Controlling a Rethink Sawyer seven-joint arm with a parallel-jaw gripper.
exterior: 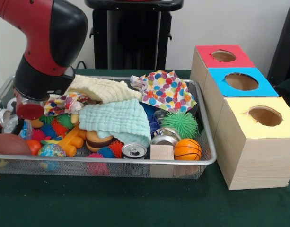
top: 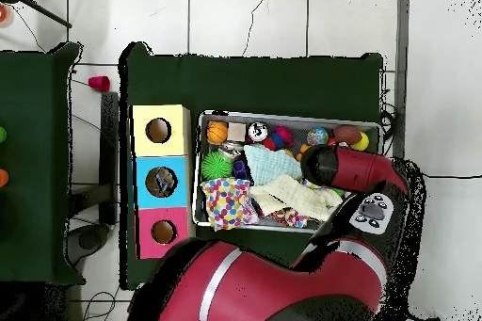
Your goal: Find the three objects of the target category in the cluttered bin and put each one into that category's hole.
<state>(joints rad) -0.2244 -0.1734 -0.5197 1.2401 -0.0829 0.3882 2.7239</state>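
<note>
green cloth covers the table [exterior: 135, 203], and on it sits the wire basket [exterior: 135, 166], its front rim closest to the camera. along that front edge lie a brown toy football [exterior: 10, 144], a silver can [exterior: 134, 151], a wooden block [exterior: 162, 152] and an orange ball [exterior: 187, 149]. behind them a pale green cloth [exterior: 117, 120], a cream cloth [exterior: 103, 89] and a dotted cloth [exterior: 167, 90] cover much of the pile.

the robot arm [exterior: 45, 42] comes down over the basket's left end in the front view. its hand is hidden under the arm's black body, so i cannot tell how far open it is or what it touches. a clear crinkly bottle [exterior: 11, 124] shows at the left edge, just beside the arm's red cap.

three boxes stand right of the basket; the blue-topped box's hole [exterior: 241, 81] is in the middle one.
</note>
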